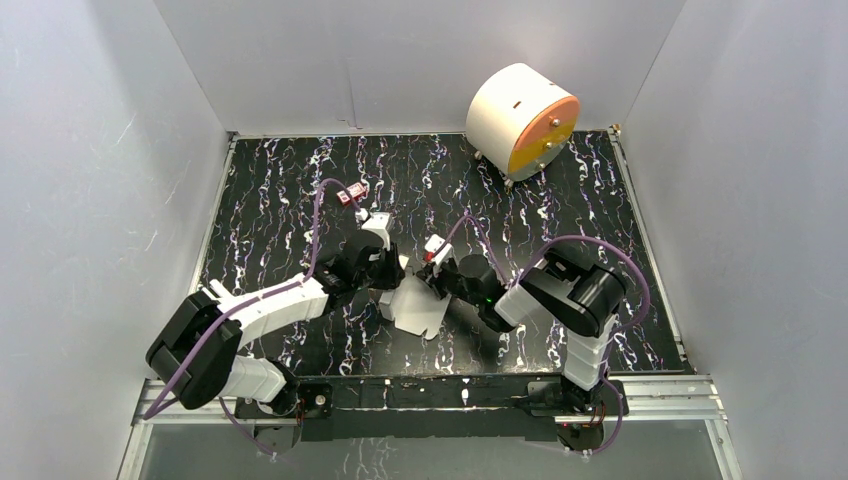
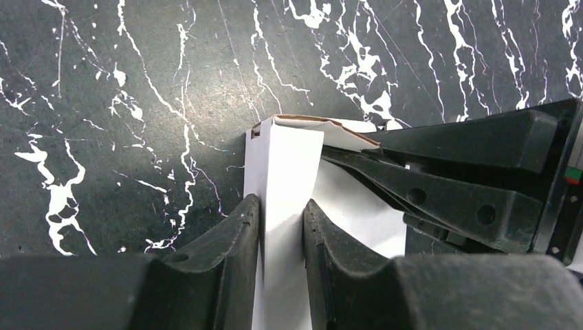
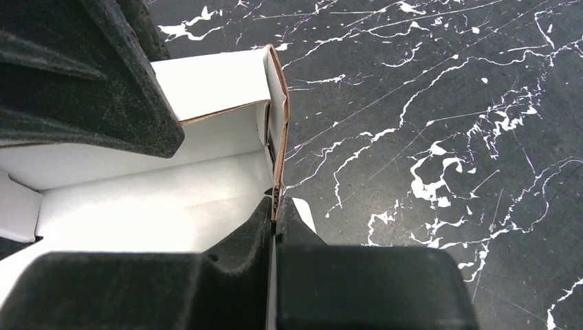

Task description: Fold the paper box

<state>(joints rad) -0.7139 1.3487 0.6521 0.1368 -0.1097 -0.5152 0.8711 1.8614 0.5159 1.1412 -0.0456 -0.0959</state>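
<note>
The paper box [image 1: 418, 305] is a white cardboard piece, partly folded, lying near the middle front of the black marbled table. My left gripper [image 1: 392, 272] is shut on a folded white side wall of the box [image 2: 282, 172]; that wall stands between its fingers [image 2: 237, 234]. My right gripper [image 1: 432, 275] is shut on a thin wall edge of the box [image 3: 278, 137], and the brown cardboard edge shows between its tips. The box's white inside [image 3: 151, 199] lies left of the right gripper. The right gripper's black fingers [image 2: 454, 199] show in the left wrist view.
A big white cylinder with an orange face [image 1: 522, 122] stands at the back right. A tiny red item [image 1: 351, 193] lies behind the left gripper. White walls enclose the table on three sides.
</note>
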